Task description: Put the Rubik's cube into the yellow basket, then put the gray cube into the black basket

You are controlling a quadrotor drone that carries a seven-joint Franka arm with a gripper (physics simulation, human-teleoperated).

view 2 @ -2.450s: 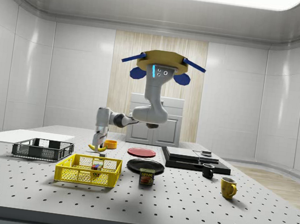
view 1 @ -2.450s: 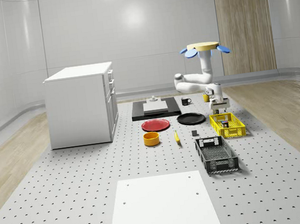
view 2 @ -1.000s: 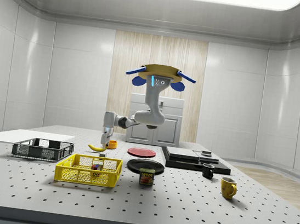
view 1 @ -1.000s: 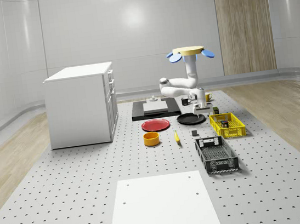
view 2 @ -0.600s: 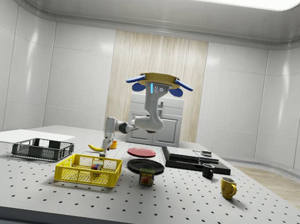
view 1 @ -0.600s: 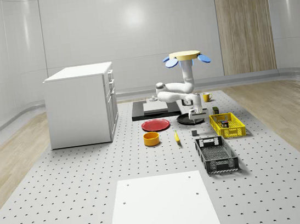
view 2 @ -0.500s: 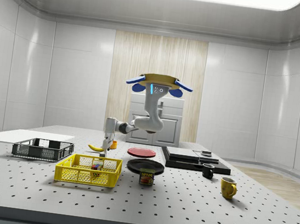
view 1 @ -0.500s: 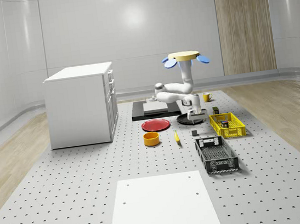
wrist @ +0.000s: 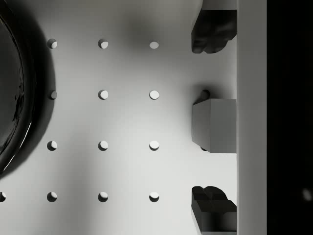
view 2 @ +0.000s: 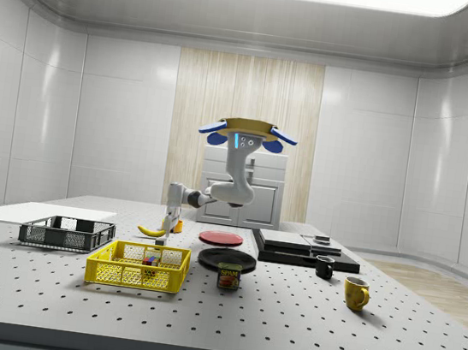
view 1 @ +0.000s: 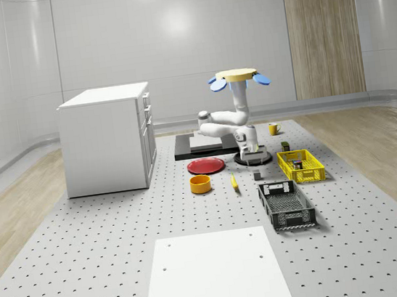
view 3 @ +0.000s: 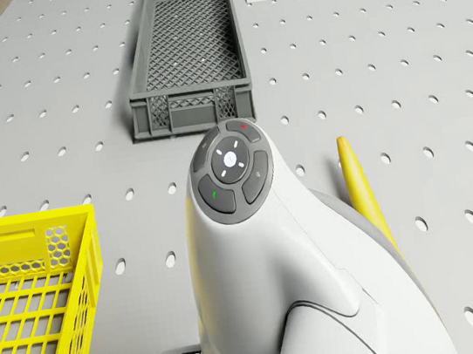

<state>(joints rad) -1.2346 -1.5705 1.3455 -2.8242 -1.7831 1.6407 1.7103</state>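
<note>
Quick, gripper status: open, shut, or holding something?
Gripper: open and empty, one finger on each side of the gray cube on the table, not yet closed on it.

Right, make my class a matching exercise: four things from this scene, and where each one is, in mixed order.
1. Rubik's cube
2. gray cube
3. banana
4. drone

A. hovering above the black plate
B. inside the yellow basket
C. between the sides of the open hand
D. lying next to the orange bowl

Pairs: 1-B, 2-C, 3-D, 4-A
</note>
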